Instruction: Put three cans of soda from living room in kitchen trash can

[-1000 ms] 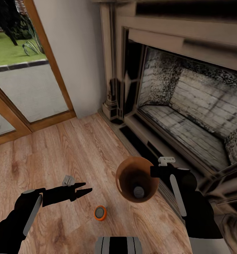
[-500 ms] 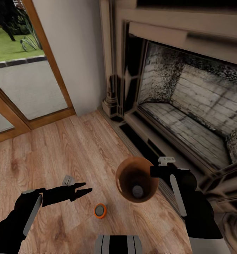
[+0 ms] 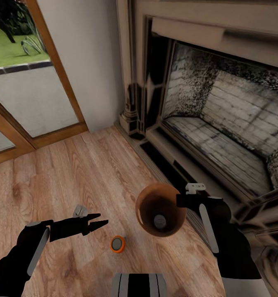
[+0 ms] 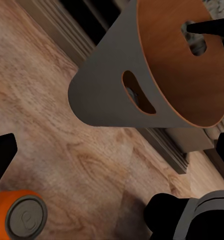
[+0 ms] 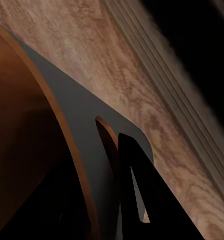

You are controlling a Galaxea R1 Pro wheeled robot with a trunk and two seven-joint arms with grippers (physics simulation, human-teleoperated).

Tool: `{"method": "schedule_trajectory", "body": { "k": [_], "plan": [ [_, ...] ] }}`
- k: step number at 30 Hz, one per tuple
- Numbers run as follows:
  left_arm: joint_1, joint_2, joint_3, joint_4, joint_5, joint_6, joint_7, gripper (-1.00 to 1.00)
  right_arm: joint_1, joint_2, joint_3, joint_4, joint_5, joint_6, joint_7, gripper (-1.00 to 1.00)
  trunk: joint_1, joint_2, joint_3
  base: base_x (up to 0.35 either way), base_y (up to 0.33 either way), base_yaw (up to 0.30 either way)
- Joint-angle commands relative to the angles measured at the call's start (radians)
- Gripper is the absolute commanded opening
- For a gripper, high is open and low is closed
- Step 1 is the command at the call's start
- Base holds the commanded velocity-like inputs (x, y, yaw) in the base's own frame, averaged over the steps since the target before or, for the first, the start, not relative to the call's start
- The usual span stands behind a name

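In the head view my right gripper (image 3: 182, 201) is shut on the rim of the tash can (image 3: 149, 204), a light-brown bin held tilted above the wood floor. A grey-topped can of soda (image 3: 160, 221) lies at its bottom. A second orange can of soda (image 3: 117, 244) stands upright on the floor, just right of and below my left gripper (image 3: 102, 219), which is open and empty. The left wrist view has that can (image 4: 21, 219) close by and the bin (image 4: 104, 82) beyond it. One right finger (image 5: 141, 200) lies against the bin's outer wall (image 5: 77, 125) by a handle slot.
A brick fireplace (image 3: 221, 123) with a raised hearth ledge (image 3: 176, 161) runs along the right, close to my right arm. A wood-framed glass door (image 3: 27, 99) stands at the back left. Open wood floor (image 3: 72, 173) lies between them.
The whole picture has shifted a little, so the camera moved. Both arms and the bin keep their places relative to each other, but the can on the floor has shifted up the picture with the floor.
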Motion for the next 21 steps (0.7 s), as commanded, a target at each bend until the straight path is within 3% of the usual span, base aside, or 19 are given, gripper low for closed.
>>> {"method": "schedule_trajectory", "body": {
  "k": [1, 21],
  "plan": [
    [0.0, 0.0, 0.0, 0.0, 0.0, 0.0, 0.0, 1.0, 0.0, 0.0, 0.0, 0.0, -0.021, 0.0, 0.002, -1.0, 0.0, 0.0, -0.002, 0.0, 0.0, 0.0],
    [0.0, 0.0, -0.002, 0.003, -0.001, 0.001, 0.003, 1.0, 0.0, 0.001, 0.002, 0.0, -0.022, 0.0, 0.002, -1.0, 0.0, 0.0, -0.034, 0.0, 0.0, 0.0]
  ]
}}
